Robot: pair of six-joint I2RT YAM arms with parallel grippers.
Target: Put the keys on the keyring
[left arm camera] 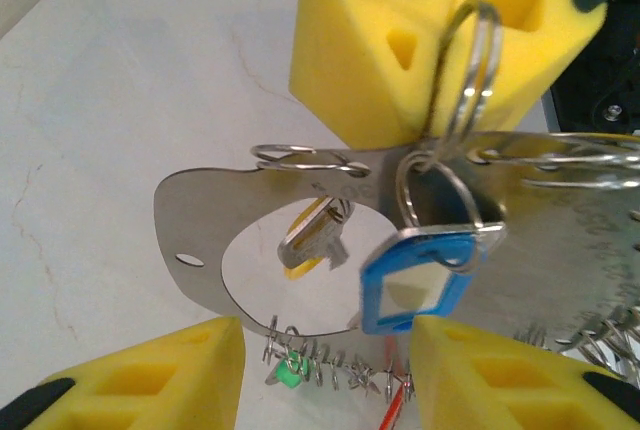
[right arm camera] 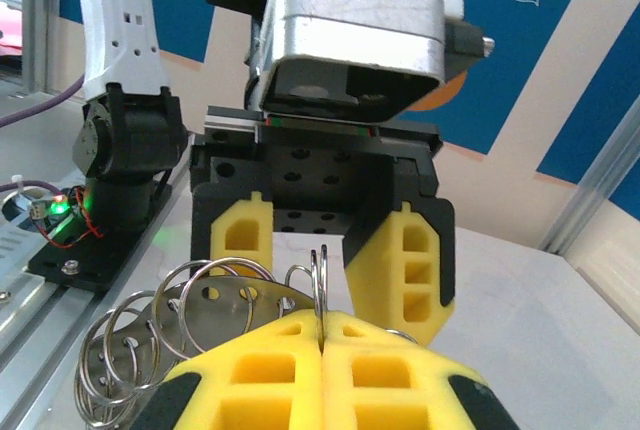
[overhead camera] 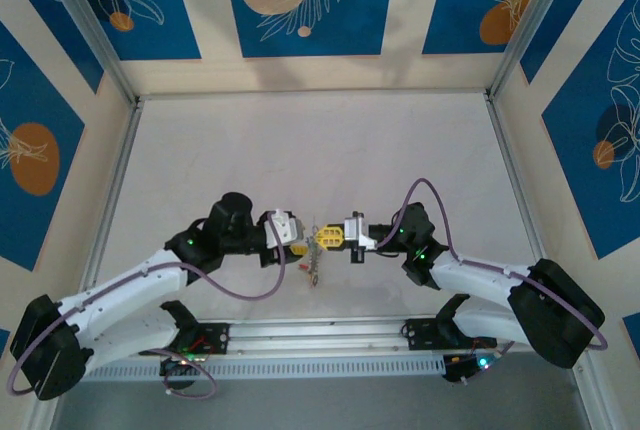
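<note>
My right gripper is shut on the keyring, a thin wire ring standing upright between its yellow pads. Facing it, my left gripper stands open, its fingers apart on either side of a blue-tagged key that hangs from the ring. A silver key with a yellow tag hangs beside it, behind a flat metal plate with more wire rings. From above, both grippers meet tip to tip at the table's near middle.
Along the metal plate's edge hangs a row of small rings with a green tag and a red tag, seen from above as a small cluster. Aluminium rails edge the white table.
</note>
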